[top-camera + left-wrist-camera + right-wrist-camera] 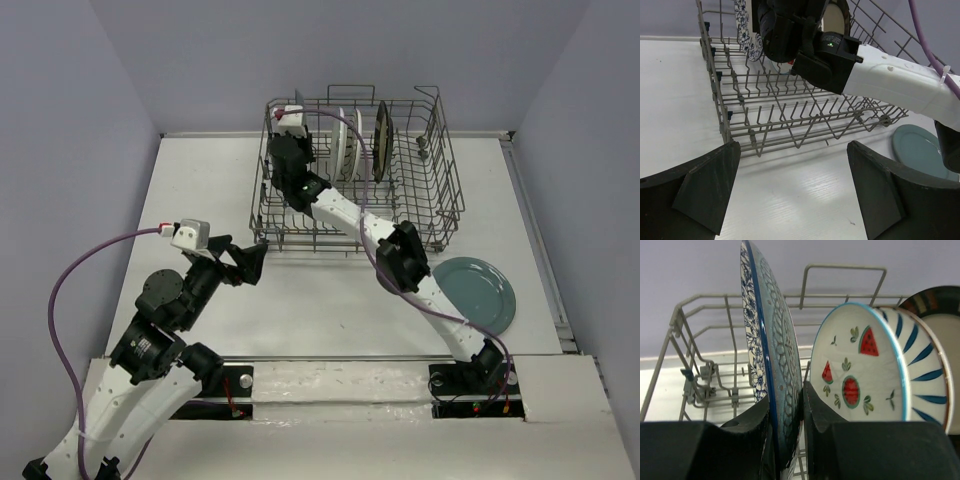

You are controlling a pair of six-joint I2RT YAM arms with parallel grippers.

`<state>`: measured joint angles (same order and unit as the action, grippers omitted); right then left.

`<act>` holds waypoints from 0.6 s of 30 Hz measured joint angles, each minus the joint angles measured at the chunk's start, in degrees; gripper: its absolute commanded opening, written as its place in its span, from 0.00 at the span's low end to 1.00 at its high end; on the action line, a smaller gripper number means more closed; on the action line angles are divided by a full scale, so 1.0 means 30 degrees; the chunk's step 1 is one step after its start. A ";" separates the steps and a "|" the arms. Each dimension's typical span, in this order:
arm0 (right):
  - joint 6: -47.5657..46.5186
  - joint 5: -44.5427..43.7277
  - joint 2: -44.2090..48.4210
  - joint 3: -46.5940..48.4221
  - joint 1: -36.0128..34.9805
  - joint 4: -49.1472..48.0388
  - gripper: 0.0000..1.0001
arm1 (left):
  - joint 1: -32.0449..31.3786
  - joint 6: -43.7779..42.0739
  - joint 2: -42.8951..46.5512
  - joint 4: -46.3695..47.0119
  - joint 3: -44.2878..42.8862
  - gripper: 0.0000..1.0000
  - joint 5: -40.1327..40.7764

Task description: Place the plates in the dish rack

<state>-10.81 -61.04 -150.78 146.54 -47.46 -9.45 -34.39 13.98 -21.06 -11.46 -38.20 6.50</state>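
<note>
The dish rack (452,190) stands at the far middle of the table. My right gripper (787,410) is shut on the blue floral plate (772,350), which stands on edge inside the rack's left part. Right of it stand the fruit plate (855,375), the navy striped plate (925,375) and the dark plate (940,300). In the top view my right gripper (287,150) reaches over the rack's left end. The teal-grey plate (475,290) lies flat on the table, right of the rack's near corner. My left gripper (252,262) is open and empty, just before the rack's near left corner.
In the left wrist view the rack's near wire side (790,115) is close ahead and my right arm (890,75) crosses above it. The teal-grey plate (917,150) shows at the right. Walls close the table at the back and sides.
</note>
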 measured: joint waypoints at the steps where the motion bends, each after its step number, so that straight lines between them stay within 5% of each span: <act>1: -0.0029 0.0007 0.0000 -0.0255 0.0000 -0.0095 0.07 | 0.0000 0.0000 -0.0015 0.0000 0.0000 0.99 0.0000; 7: -0.1231 -0.0095 -0.0262 -0.1698 -0.0364 -0.1042 0.21 | 0.0000 0.0000 -0.0109 0.0000 0.0000 0.99 0.0007; 11: -0.1603 -0.0168 -0.0372 -0.2040 -0.0495 -0.2011 0.47 | 0.0000 0.0000 -0.0240 0.0007 0.0000 0.99 0.0015; 18: -0.0750 0.0408 0.0991 -0.4342 -0.0670 -0.2856 0.59 | 0.0168 0.0007 -0.0539 0.0000 0.0000 0.99 0.0255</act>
<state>-13.06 -59.81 -147.81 133.51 -49.47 -18.02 -33.89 14.00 -22.68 -11.46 -38.20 7.27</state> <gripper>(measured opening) 0.559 0.990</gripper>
